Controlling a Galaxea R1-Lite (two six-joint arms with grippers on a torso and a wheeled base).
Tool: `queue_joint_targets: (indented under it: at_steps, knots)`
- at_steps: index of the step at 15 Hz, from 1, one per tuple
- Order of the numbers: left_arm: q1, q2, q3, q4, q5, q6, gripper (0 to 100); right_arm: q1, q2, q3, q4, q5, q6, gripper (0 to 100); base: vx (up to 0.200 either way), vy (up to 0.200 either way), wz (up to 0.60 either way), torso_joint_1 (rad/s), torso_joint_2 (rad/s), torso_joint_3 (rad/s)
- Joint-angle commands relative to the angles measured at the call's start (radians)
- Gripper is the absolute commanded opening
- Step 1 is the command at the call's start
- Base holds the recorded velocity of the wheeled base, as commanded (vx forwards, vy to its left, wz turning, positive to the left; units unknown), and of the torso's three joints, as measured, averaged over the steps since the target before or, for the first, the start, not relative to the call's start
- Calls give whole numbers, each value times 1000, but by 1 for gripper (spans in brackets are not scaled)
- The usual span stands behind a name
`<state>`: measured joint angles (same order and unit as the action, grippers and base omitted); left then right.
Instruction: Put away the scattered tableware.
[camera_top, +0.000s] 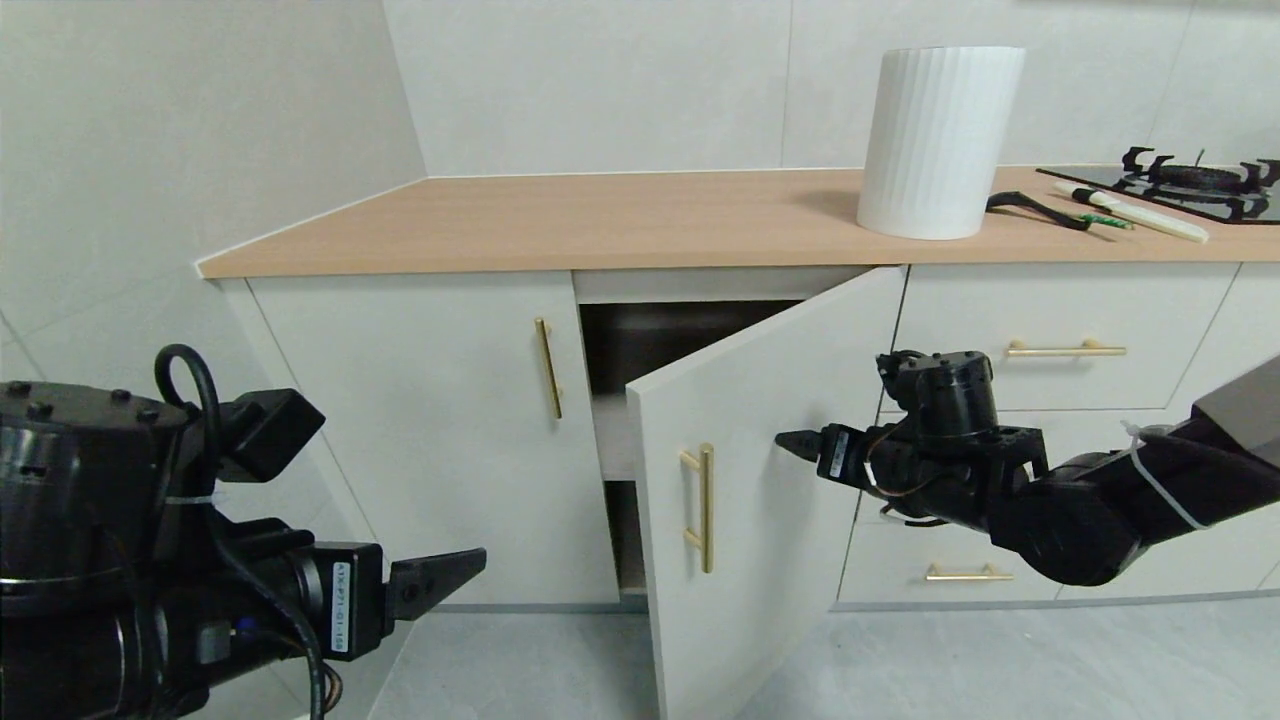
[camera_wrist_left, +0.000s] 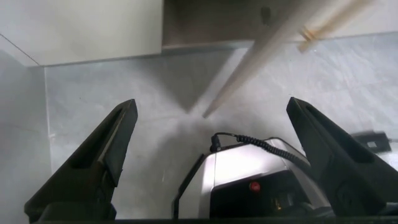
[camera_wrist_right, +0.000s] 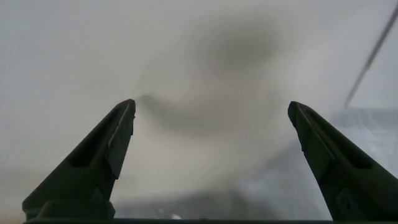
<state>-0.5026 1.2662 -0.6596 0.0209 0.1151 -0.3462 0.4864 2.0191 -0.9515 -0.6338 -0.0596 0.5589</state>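
Scattered tableware lies on the wooden counter (camera_top: 600, 220) at the far right: a black-handled utensil (camera_top: 1035, 207), a white and green piece (camera_top: 1095, 205) and a long cream piece (camera_top: 1160, 222). Below the counter a cabinet door (camera_top: 760, 450) with a gold handle (camera_top: 703, 508) stands partly swung out, showing a dark inside with a shelf. My right gripper (camera_top: 800, 443) is open, its tips right up against the door's outer face (camera_wrist_right: 205, 93). Low at the left, my left gripper (camera_top: 440, 575) hangs open and holds nothing, over the floor (camera_wrist_left: 155, 93) and short of the door's lower edge (camera_wrist_left: 261, 56).
A tall white ribbed container (camera_top: 938, 140) stands on the counter above the open door. A gas stove (camera_top: 1200, 185) sits at the far right. The left cabinet door (camera_top: 420, 430) is closed. Drawers with gold handles (camera_top: 1065, 350) lie behind my right arm.
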Motion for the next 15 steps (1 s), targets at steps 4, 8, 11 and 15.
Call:
queue_joint_targets:
  at_steps: [4,8,11,15]
  knots:
    - [-1,4,1,-1,-2,-1,100,6,46,-32,-10,-28,19,100,200,0,0,4,0,2]
    - [-1,4,1,-1,-2,-1,100,12,47,-33,-14,-29,24,100,0,0,0,0,0,0]
    - [-1,5,1,-1,-2,-1,100,12,47,-47,-33,-34,50,100,0,0,0,0,0,0]
    - [1,7,1,-1,-2,-1,100,12,84,-102,-35,-111,82,100,0,0,0,0,0,0]
